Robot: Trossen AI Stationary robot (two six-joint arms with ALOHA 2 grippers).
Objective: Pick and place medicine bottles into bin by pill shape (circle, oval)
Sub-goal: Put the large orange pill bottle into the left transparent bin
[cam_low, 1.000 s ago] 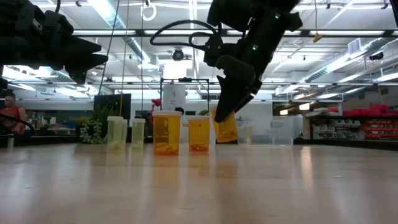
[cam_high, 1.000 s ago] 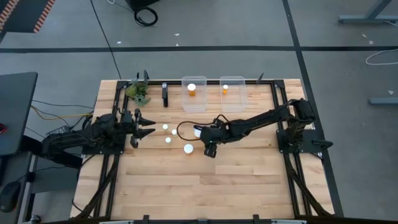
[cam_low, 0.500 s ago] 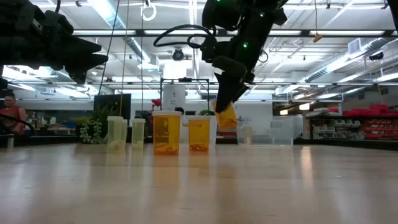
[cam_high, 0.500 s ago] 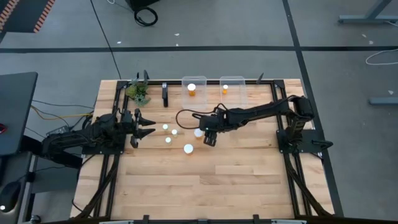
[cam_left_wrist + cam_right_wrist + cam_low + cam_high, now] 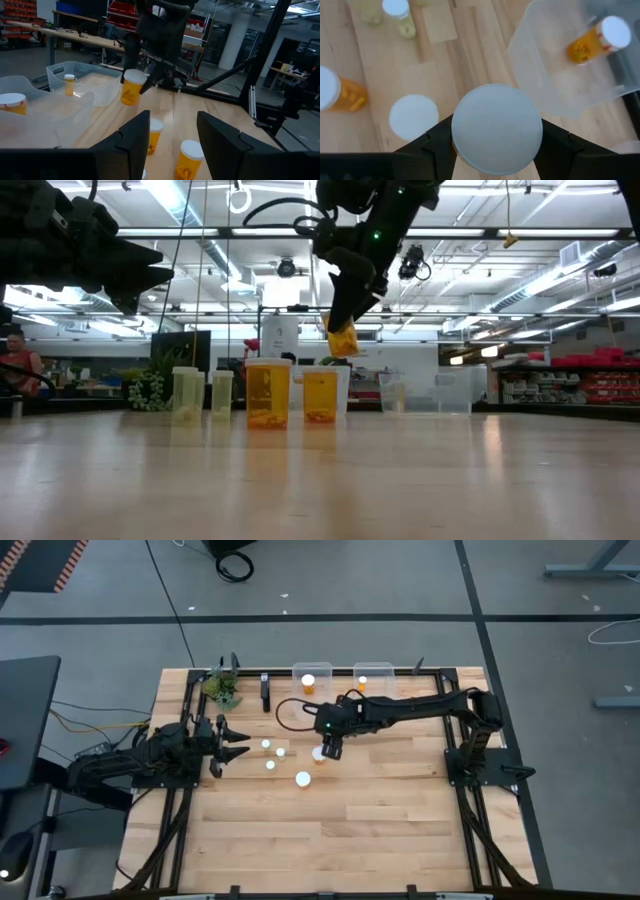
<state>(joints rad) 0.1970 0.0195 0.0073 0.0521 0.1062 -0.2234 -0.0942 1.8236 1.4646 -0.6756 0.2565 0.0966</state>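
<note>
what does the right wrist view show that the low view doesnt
Only the right wrist view shows the carried bottle's white cap from above and a clear bin holding one standing bottle. Only the low view shows the carried bottle hanging clear above the table, plus the waiting left pincer. Both show the right pincer shut on that bottle, and other bottles standing on the table.

White-capped amber bottle (image 5: 342, 340) hangs tilted above five standing bottles (image 5: 266, 393).
</note>
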